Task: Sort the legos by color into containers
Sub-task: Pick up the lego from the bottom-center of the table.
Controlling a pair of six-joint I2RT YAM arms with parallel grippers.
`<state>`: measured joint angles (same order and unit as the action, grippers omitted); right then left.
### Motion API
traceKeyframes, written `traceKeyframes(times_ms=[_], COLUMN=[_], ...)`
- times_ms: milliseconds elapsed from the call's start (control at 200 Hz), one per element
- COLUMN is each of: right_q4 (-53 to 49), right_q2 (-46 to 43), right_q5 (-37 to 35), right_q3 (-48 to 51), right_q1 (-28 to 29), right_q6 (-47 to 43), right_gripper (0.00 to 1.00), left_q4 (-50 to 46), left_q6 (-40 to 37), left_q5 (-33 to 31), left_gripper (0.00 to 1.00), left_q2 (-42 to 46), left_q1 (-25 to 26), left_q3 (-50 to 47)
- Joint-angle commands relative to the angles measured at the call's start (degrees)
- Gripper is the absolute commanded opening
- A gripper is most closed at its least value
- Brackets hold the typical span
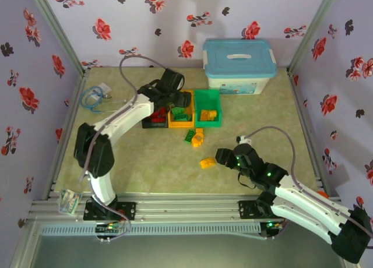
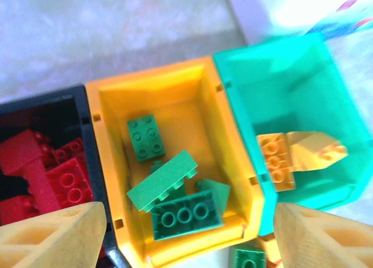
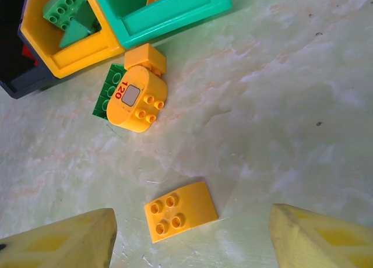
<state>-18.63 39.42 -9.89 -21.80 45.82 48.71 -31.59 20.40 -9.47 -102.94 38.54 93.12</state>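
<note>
Three bins stand side by side: black (image 1: 155, 125) with red legos (image 2: 64, 177), orange-yellow (image 2: 151, 76) with several green legos (image 2: 186, 212), green (image 2: 280, 76) with yellow legos (image 2: 294, 154). My left gripper (image 2: 189, 227) hovers open over the orange-yellow bin (image 1: 181, 126), nothing between its fingers. On the table lies a yellow curved brick (image 3: 180, 211), with my right gripper (image 3: 192, 227) open right above it. Just in front of the bins, a round yellow brick (image 3: 137, 99) and a small yellow cube (image 3: 145, 58) rest against a green brick (image 3: 105, 90).
A large white box with a light-blue lid (image 1: 239, 64) stands at the back right, behind the green bin (image 1: 208, 96). A blue cable coil (image 1: 93, 96) lies at the far left. Flowered walls close in the table on three sides.
</note>
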Motion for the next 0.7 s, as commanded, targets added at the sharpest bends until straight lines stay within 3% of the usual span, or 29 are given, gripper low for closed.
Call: traceKeyframes(times_ms=[0, 245, 490, 695], right_q4=[0.7, 0.6, 0.2, -7.4], right_q2=[1.6, 8.7, 20.9, 34.4], right_q5=[-0.9, -0.2, -2.6, -7.8], right_q3=[-0.4, -4.4, -9.4, -17.9], right_q1=[0.5, 1.2, 5.1, 11.3], right_q6=[0.6, -1.3, -3.4, -5.6], right_gripper=[0.7, 0.75, 0.78, 0.77], left_q4=[1.2, 14.2, 14.5, 15.4], left_q6=[-0.2, -4.8, -0.8, 3.1], left_q5=[-0.9, 3.4, 2.9, 2.0], left_gripper=[0.74, 0.73, 0.71, 0.71], left_q2=[5.0, 19.2, 27.7, 35.2], left_q1=[0.7, 4.0, 5.3, 5.7], left_q3=[-4.0, -22.7, -34.8, -46.0])
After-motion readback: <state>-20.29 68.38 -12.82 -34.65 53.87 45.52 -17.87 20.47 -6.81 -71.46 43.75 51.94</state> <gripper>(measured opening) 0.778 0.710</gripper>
